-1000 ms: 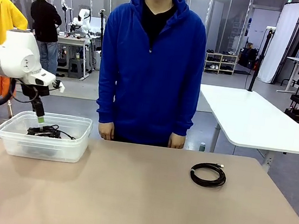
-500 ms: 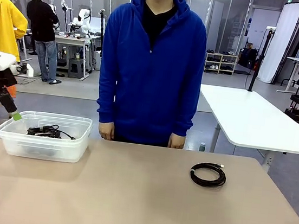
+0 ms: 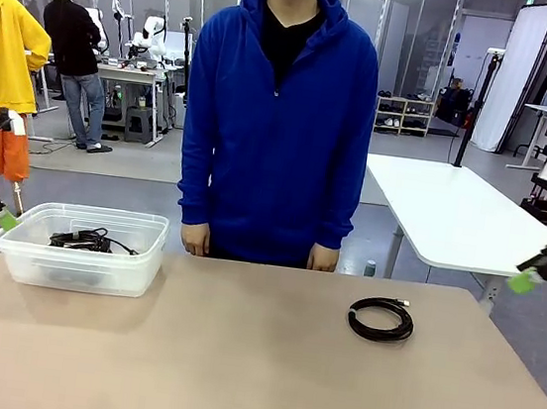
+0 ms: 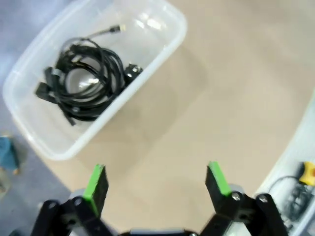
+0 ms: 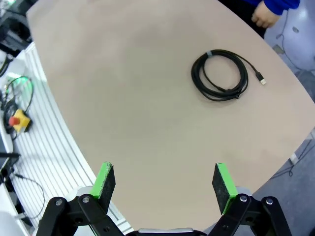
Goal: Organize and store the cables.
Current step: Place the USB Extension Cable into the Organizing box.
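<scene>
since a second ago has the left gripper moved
Yes. The left gripper has pulled back from above the clear bin to beyond its left edge.

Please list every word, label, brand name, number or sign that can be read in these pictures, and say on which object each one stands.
There is no text that can be read.
Clear plastic bin: no label visible.
Coiled cable on the table: no print visible; in the right wrist view its small grey band is too small to read.
Cables inside the bin: no print visible.
Green sign high on the far wall: too small to read.
</scene>
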Robot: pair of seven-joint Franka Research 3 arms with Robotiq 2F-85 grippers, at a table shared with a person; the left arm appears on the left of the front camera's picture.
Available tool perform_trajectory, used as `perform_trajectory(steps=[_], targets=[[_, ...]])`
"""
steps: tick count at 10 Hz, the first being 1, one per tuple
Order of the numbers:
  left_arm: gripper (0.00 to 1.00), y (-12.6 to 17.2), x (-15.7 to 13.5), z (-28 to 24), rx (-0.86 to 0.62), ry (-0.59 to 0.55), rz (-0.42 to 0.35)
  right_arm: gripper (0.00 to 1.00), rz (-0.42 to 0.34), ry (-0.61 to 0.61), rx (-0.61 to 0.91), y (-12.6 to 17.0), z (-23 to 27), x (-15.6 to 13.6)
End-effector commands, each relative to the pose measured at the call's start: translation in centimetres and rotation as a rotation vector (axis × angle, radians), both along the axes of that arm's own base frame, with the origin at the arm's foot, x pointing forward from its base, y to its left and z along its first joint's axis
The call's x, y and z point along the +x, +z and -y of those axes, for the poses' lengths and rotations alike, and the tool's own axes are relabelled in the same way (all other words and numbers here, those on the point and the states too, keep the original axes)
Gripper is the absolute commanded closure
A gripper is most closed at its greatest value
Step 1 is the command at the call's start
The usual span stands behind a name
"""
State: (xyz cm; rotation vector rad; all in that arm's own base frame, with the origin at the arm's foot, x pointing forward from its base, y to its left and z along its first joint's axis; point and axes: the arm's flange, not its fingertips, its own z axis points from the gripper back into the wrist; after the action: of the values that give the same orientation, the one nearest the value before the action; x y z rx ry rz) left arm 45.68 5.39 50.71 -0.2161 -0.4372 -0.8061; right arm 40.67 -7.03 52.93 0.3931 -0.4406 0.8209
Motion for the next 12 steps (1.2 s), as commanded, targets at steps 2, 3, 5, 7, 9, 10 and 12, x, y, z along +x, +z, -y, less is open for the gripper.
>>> perform_trajectory(steps=[2, 3, 5, 7, 9, 10, 12], targets=[[0.00, -1.2, -1.0, -0.3, -0.085, -0.069, 0.043, 0.00, -0.005, -0.134, -0.105, -1.4, -3.1, 1.5], [0.00, -0.4, -0.8, 0.0, -0.036, 0.008, 0.008, 0.00, 0.000, -0.052, -0.026, -0.6, -1.7, 1.3], [0.00, -0.4, -0.8, 0.0, -0.036, 0.008, 0.008, 0.00, 0.000, -0.052, -0.026, -0.6, -1.7, 1.3], [0.00, -0.4, -0.8, 0.0, -0.036, 0.008, 0.008, 0.00, 0.000, -0.052, -0.026, -0.6, -1.7, 1.3], [0.00, -0.4, -0.8, 0.0, -0.036, 0.008, 0.008, 0.00, -0.002, -0.078, -0.018, -0.9, -1.6, 1.2], [0.00, -0.4, -0.8, 0.0, -0.036, 0.008, 0.008, 0.00, -0.075, -0.279, -0.060, -1.4, -4.2, 5.1], [0.00, -0.4, -0.8, 0.0, -0.036, 0.008, 0.008, 0.00, -0.154, -0.407, -0.120, -1.5, -9.6, 10.5]])
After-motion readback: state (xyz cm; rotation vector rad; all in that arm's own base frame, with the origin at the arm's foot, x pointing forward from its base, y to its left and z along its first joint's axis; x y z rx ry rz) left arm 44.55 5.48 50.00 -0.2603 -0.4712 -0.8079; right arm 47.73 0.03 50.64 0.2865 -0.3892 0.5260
